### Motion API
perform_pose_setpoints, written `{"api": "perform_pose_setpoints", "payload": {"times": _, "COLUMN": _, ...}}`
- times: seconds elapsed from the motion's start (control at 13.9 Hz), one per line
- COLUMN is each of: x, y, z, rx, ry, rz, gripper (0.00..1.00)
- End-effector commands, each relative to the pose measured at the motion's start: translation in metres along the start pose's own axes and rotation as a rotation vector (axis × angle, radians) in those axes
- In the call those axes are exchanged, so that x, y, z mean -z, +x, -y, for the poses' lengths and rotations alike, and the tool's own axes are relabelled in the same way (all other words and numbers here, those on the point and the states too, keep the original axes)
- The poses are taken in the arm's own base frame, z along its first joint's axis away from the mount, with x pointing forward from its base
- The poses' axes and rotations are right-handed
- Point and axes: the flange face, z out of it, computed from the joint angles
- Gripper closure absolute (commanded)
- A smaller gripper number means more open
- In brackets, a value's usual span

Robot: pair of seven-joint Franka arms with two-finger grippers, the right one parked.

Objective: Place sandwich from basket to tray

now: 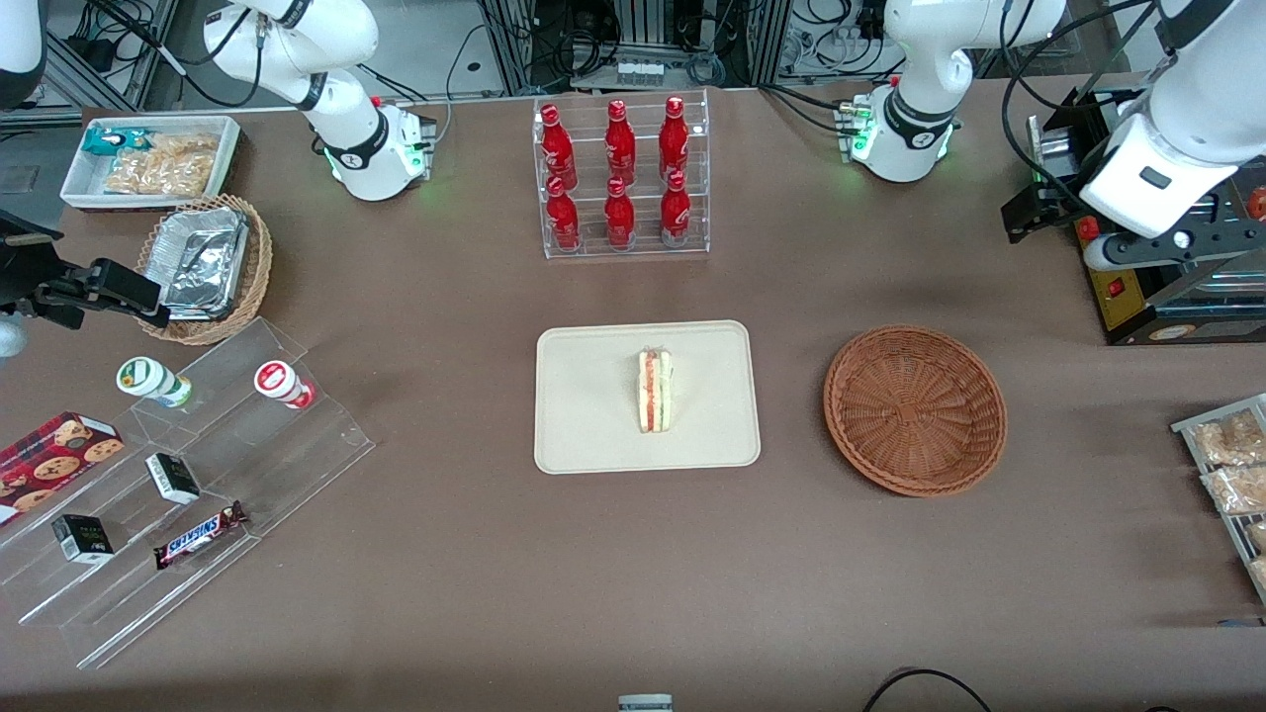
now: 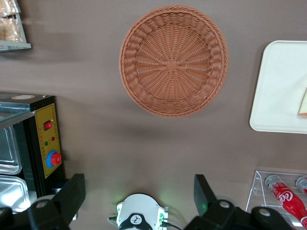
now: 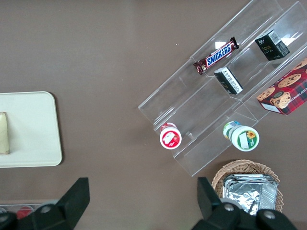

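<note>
The sandwich (image 1: 654,390), a pale wedge with red and green filling, lies on the cream tray (image 1: 584,396) at the table's middle. The reddish-brown wicker basket (image 1: 915,408) stands beside the tray, toward the working arm's end, and is empty. My left gripper (image 1: 1029,213) is open and empty, raised above the table, farther from the front camera than the basket and beside a black machine. The left wrist view shows the gripper (image 2: 138,181), the empty basket (image 2: 173,60), the tray (image 2: 280,91) and an edge of the sandwich (image 2: 303,104).
A clear rack of red bottles (image 1: 621,178) stands farther back than the tray. A black machine with a yellow panel (image 1: 1177,287) and a rack of snack bags (image 1: 1231,465) are at the working arm's end. Acrylic steps (image 1: 178,465), a tan foil basket (image 1: 203,267) and a white bin (image 1: 148,158) are at the parked arm's end.
</note>
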Motion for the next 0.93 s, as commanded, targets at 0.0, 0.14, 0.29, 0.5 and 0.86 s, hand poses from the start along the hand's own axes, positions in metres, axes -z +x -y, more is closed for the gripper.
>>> {"api": "perform_pose_setpoints", "payload": {"times": 0.0, "x": -0.002, "y": -0.009, "z": 0.007, "rx": 0.0, "ry": -0.003, "rz": -0.009, "gripper": 0.0}}
{"api": "perform_pose_setpoints", "payload": {"times": 0.14, "x": -0.001, "y": -0.004, "z": 0.007, "rx": 0.004, "ry": -0.004, "rz": -0.012, "gripper": 0.0}}
{"api": "perform_pose_setpoints", "payload": {"times": 0.29, "x": 0.006, "y": 0.008, "z": 0.009, "rx": 0.005, "ry": -0.019, "rz": -0.026, "gripper": 0.0}}
{"api": "perform_pose_setpoints", "payload": {"times": 0.5, "x": 0.013, "y": 0.021, "z": 0.016, "rx": 0.02, "ry": -0.036, "rz": -0.043, "gripper": 0.0}}
{"api": "perform_pose_setpoints", "payload": {"times": 0.86, "x": 0.017, "y": 0.026, "z": 0.016, "rx": 0.02, "ry": -0.043, "rz": -0.09, "gripper": 0.0}}
